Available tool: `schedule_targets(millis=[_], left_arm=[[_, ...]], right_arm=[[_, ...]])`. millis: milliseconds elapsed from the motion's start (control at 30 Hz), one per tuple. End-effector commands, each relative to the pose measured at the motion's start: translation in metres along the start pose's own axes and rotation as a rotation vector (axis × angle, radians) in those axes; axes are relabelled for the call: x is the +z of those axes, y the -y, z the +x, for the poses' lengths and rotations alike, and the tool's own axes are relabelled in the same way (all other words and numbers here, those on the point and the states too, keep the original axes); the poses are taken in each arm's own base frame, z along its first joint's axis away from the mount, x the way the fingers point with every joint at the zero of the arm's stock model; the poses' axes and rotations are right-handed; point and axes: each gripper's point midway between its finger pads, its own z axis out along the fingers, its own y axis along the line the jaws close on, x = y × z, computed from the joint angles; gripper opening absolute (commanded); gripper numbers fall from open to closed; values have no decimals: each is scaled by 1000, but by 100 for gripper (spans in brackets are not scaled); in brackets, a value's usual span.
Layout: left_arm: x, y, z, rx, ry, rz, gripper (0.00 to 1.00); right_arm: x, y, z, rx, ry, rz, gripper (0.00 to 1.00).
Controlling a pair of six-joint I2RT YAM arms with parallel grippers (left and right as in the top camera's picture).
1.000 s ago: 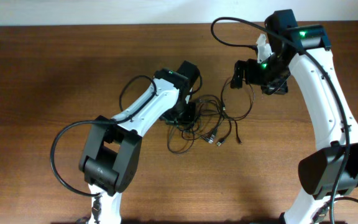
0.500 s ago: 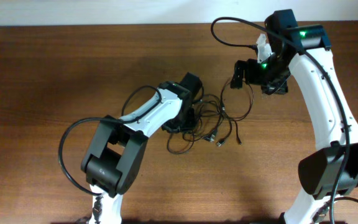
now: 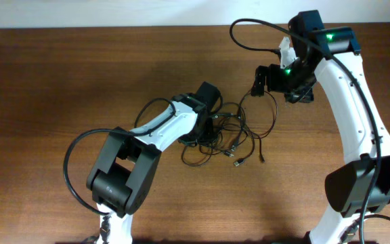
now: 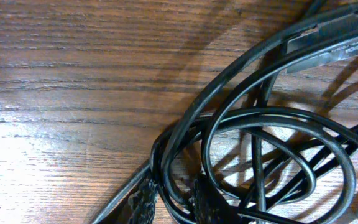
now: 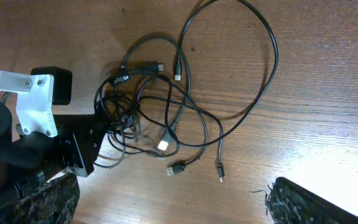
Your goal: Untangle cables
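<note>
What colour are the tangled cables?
Black; the cables show best in the right wrist view.

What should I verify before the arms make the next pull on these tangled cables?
1. Left claw grips the cables: ok, strands sit between its fingers.
2. It holds a single strand: not ok, several cross there.
3. Right claw open and empty: ok.
4. Plug ends lie free on the table: ok.
5. Knot loosened: not ok, loops overlap tightly.

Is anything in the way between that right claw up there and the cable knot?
Nothing visible. The right claw is open over the cables, with the left claw at their left side.
</note>
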Motion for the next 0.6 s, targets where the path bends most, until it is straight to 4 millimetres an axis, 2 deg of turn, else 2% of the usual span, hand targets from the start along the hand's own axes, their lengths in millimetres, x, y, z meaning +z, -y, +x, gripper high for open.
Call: schedule_targets(millis=[0,33,100,200,233,267,300,333,400,433,467,567], left_arm=[[20,-5,12,-2,-50,-10,7],[19,-6,11,-6,-51,-7,0],[13,1,3,42,-47,40,0],[-12,10,-21,129,22,77,0],[-40,17,-39,144,77,106,0],[-59,23,-48,142,107,135,0],[-87,35,-58,163,143,205,0],[-122,52,-67,226,184,321,0],[-173,64,-78,247,241,445,0],[-213,66,-87,251,304,521,0],[-225,63,-90,248,329,537,0],[-243,50,-96,226,376,542,0]], right_arm=[[-6,-2,-3,-19,23,4,99],[-6,-1,-3,-18,23,4,99],[-6,-2,-3,-19,23,3,99],[-6,-2,-3,-21,23,3,99],[-6,-2,-3,-21,22,-1,99],[-6,-5,-3,-22,23,-14,99],[-7,-13,-4,-27,25,-60,99],[-8,-26,-5,-59,25,-132,99],[-13,-55,-4,-147,27,-290,99],[-18,-77,-5,-192,40,-388,99],[-20,-85,-6,-208,48,-424,99],[-26,-111,-10,-262,83,-518,99]])
